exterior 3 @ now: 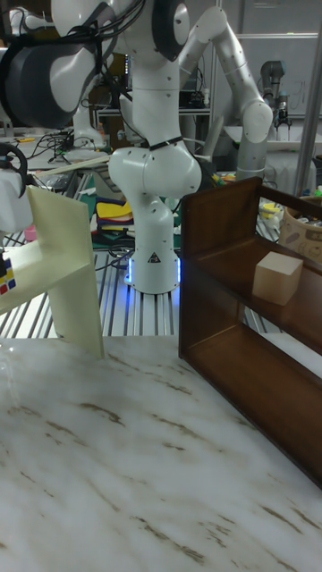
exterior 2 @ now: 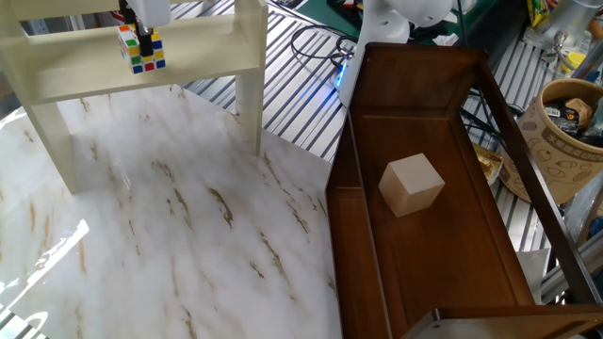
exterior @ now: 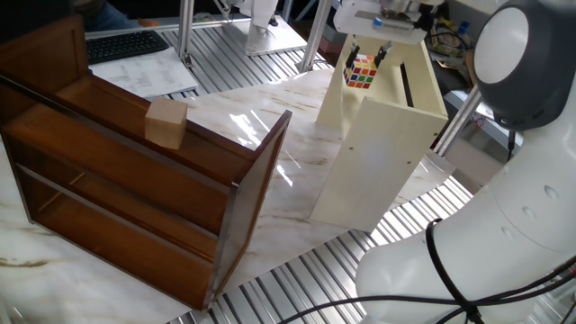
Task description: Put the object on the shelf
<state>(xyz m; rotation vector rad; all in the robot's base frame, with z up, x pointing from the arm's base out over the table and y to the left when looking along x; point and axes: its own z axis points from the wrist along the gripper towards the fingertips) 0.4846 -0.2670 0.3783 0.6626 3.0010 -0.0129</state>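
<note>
The object, a small cube with coloured stickers (exterior: 362, 72), hangs from my gripper (exterior: 365, 58), which is shut on its top. It hovers at the upper end of the cream shelf (exterior: 382, 153), just over the shelf's boards and near the dark slot. In the other fixed view the cube (exterior 2: 141, 53) sits in front of the shelf's horizontal board (exterior 2: 198, 52), under the gripper (exterior 2: 141, 36). The tall fixed view catches only a sliver of the cube (exterior 3: 6, 273) at the left edge, against the cream shelf (exterior 3: 67, 268).
A dark brown shelf unit (exterior: 135, 189) stands on the marble table (exterior 2: 170, 235) with a tan wooden block (exterior: 166, 122) on its board. A keyboard (exterior: 126, 43) and papers lie behind. The robot's white base (exterior 3: 154, 223) stands beyond the table; a patterned cup (exterior 2: 565, 122) sits right.
</note>
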